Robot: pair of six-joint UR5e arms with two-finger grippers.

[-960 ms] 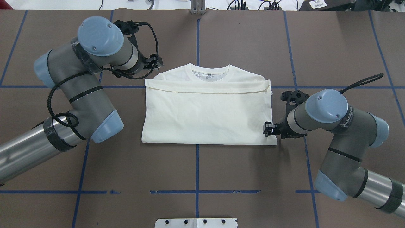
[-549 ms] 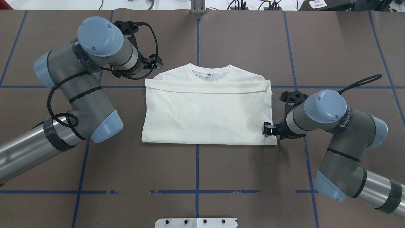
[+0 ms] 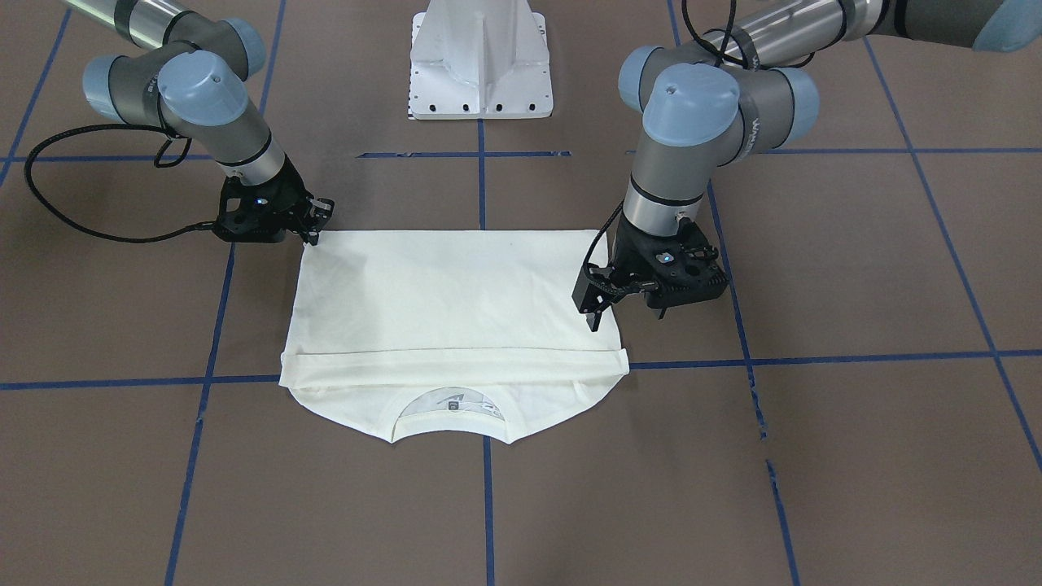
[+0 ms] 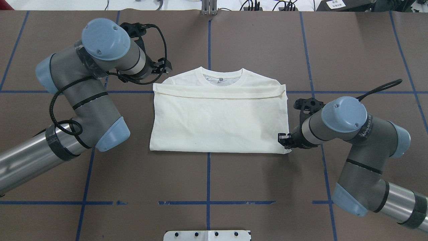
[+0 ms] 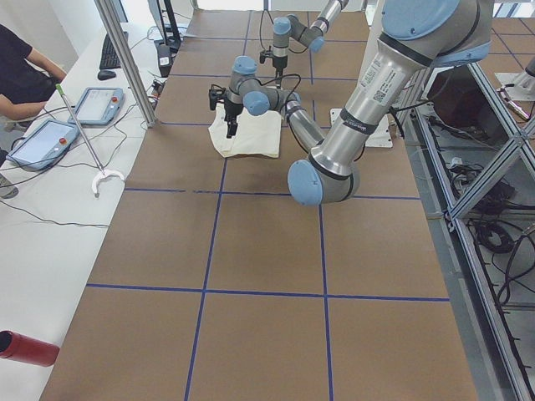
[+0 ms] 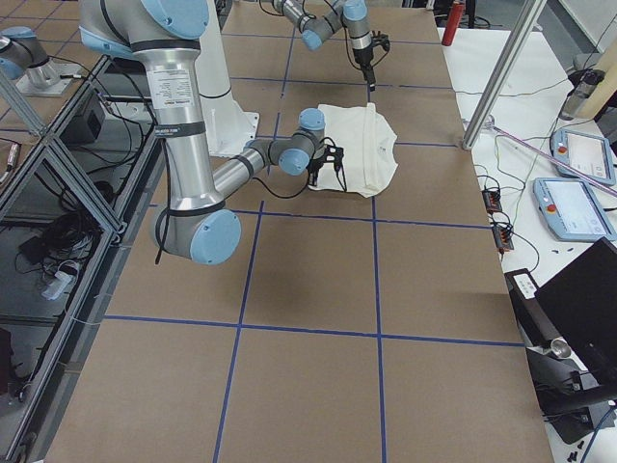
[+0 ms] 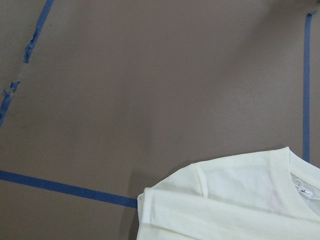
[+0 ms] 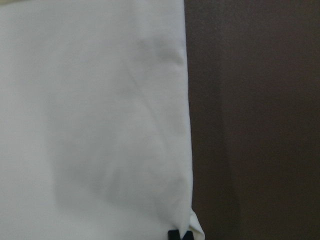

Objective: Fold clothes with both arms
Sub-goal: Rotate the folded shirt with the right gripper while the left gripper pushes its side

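The cream-white shirt (image 4: pixel 217 124) lies folded flat on the brown table, collar (image 4: pixel 222 72) at the far side, its print hidden. It also shows in the front view (image 3: pixel 448 301). My left gripper (image 4: pixel 165 66) hovers just off the far-left shoulder, open and empty; in the front view (image 3: pixel 593 305) it hangs over the shirt's edge. The left wrist view shows only that shoulder and collar (image 7: pixel 240 200), no fingers. My right gripper (image 4: pixel 283 140) sits at the shirt's near-right corner, shut on it. In the right wrist view its fingertips (image 8: pixel 172 235) show close together at that corner (image 8: pixel 197 231).
Blue tape lines (image 4: pixel 208 180) cross the brown table. The white pedestal base (image 3: pixel 480 61) stands at the robot's side. An operator's desk with tablets (image 5: pixel 50 138) runs along the far side of the table.
My right gripper has shifted slightly toward the shirt's near-right corner, and that corner has drawn in a little. The left arm has not moved.
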